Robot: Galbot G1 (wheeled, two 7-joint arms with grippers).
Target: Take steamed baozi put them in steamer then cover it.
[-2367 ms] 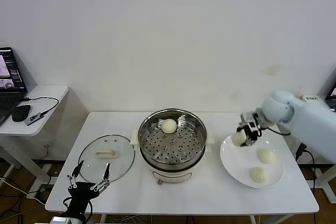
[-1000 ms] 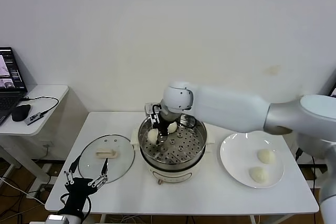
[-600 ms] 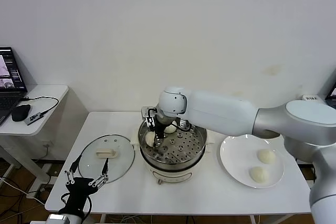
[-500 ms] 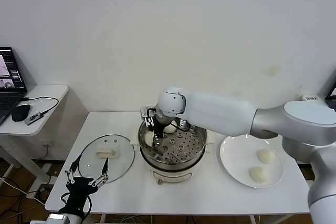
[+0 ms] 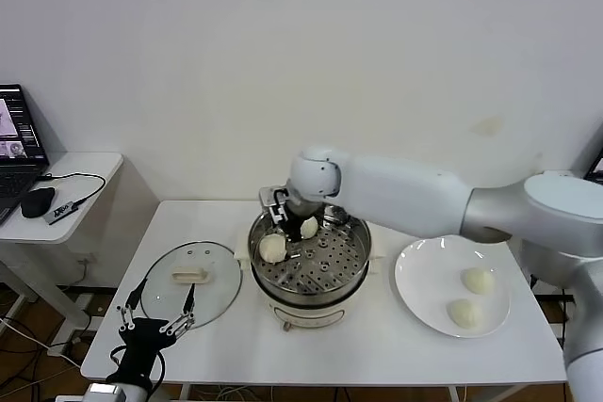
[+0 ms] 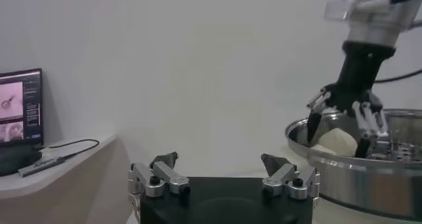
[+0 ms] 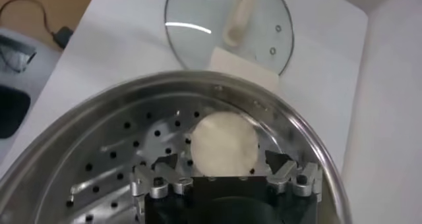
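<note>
Head view: we count two steamed baozi (image 5: 273,247) on the perforated tray of the steamer (image 5: 353,265), one by the left wall and one (image 5: 308,227) toward the back.
Right pincer (image 5: 281,217): ours hangs just above the left bun, fingers spread and released; in the right wrist view the bun (image 7: 223,143) lies free on the tray between the open fingertips, not gripped.
Left pincer (image 5: 157,320): ours waits open at the near tabletop edge, just in front of the cover, touching nothing.
Plate (image 5: 419,298): two buns (image 5: 477,280) remain on it, right of the steamer, one (image 5: 462,313) nearer us.
Cover (image 5: 191,275): it lies flat on the tabletop (image 5: 377,355) left of the steamer, handle up; the pot is uncovered.
Done, as we judge: half of the loading, two of four buns in.
Left: we need to carry the two plate buns over, then set the cover on the steamer.
Side table (image 5: 85,171): a laptop and mouse sit there, apart from the work.
</note>
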